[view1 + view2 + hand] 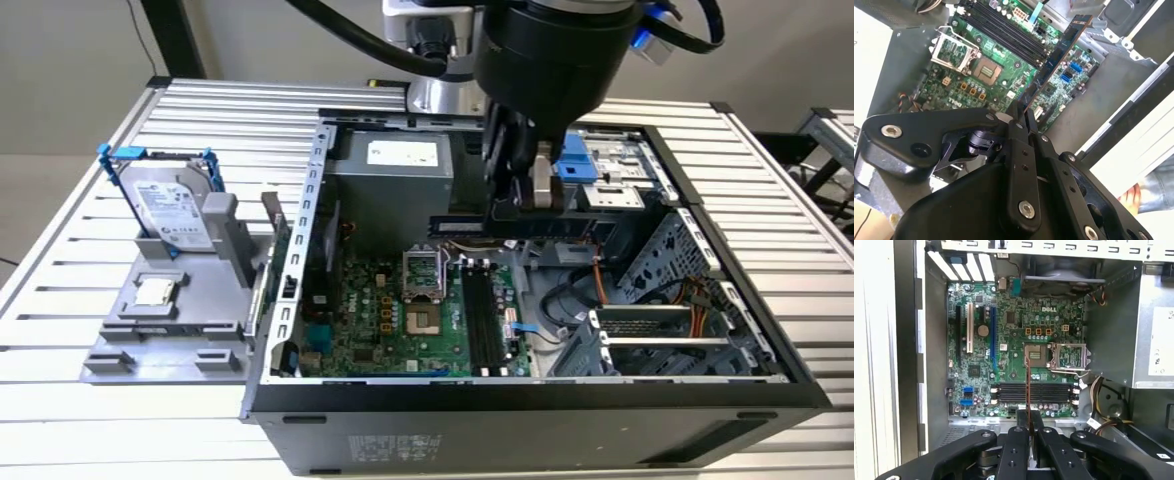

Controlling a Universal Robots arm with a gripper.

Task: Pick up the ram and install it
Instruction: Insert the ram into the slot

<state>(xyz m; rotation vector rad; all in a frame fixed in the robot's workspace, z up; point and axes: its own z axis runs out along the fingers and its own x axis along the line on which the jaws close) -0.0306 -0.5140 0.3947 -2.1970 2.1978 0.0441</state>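
My gripper [530, 205] hangs over the open computer case and is shut on the ram [470, 224], a thin blue-green stick held level above the motherboard [387, 310]. In the second wrist view the ram [1061, 50] sticks out from between the fingertips of the gripper [1022, 117] over the board. The first wrist view shows the ram [1028, 390] edge-on, crossing the long black slots [1054, 391] just beyond the gripper [1029, 429]. Those slots [483, 320] lie beside the processor socket [424, 320], below the gripper and apart from the ram.
A silver hard drive [171, 205] in a blue-handled frame stands on a grey holder [160, 330] at the exterior view's left. Inside the case are the power supply [394, 165], a drive cage [667, 320] and loose cables [587, 290]. The case walls [300, 250] ring the board.
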